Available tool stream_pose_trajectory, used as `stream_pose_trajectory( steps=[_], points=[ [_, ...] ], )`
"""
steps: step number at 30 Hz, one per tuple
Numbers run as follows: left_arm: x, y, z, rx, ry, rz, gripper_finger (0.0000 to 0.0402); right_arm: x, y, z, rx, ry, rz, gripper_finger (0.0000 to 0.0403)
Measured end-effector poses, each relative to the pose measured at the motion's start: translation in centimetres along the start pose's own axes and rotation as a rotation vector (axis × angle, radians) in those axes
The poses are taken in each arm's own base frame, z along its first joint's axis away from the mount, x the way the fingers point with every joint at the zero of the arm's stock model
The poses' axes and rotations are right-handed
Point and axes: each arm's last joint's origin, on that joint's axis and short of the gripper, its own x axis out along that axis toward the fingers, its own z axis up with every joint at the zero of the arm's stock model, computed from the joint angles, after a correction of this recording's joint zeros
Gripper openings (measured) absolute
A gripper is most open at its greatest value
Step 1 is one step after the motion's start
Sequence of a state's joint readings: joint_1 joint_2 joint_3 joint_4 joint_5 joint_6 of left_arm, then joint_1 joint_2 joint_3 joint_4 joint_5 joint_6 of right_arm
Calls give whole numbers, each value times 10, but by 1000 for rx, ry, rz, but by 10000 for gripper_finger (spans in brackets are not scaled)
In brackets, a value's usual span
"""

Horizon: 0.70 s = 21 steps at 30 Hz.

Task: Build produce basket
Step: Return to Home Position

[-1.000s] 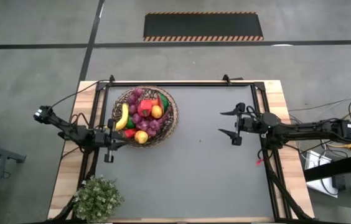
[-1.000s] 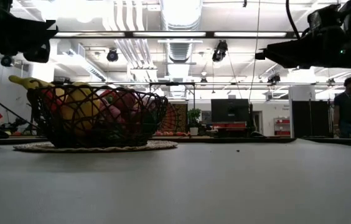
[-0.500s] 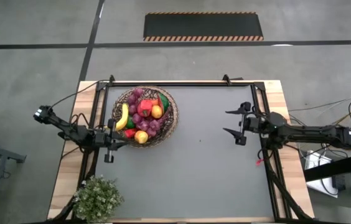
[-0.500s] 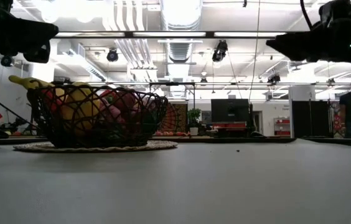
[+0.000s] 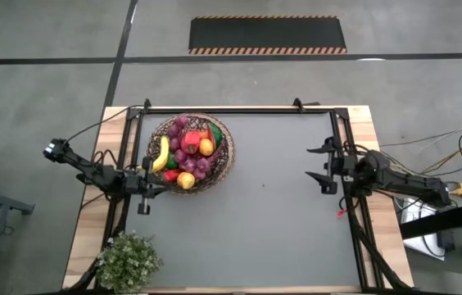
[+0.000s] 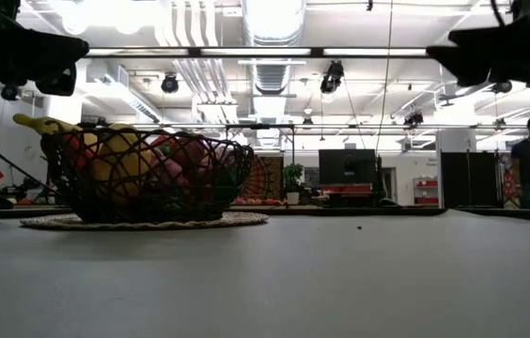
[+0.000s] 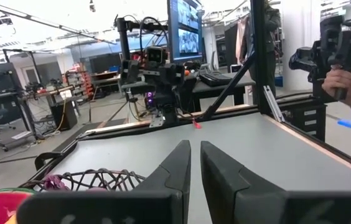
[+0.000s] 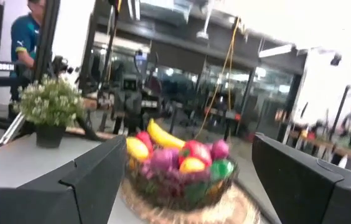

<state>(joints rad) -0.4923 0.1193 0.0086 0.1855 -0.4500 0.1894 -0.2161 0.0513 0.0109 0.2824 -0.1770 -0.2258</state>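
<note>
The basket [image 5: 231, 154], heaped with the produce [image 5: 188, 154], sits on the left half of the counter [image 5: 272, 221]. It is well apart from the right gripper [image 5: 319, 164], which faces it with fingers spread and empty. The left gripper [image 5: 159, 191], clenched on nothing, is nearer, just beside the basket's rim.

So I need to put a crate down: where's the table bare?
The table is bare from the basket across to the right tool at the right edge, and along the edge beyond the potted plant. Crowded: the left side, left tool beside the basket.
</note>
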Motion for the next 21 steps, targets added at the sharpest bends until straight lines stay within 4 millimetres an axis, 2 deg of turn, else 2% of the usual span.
stream_pose_trajectory(
  steps=[8,21],
  points=[
    [1,-1,-2,11,23,-4,17,-2,-3,-1,50,18,-98,327],
    [4,-3,-6,30,61,-12,17,-1,-3,-1,51,22,-98,327]
  ],
)
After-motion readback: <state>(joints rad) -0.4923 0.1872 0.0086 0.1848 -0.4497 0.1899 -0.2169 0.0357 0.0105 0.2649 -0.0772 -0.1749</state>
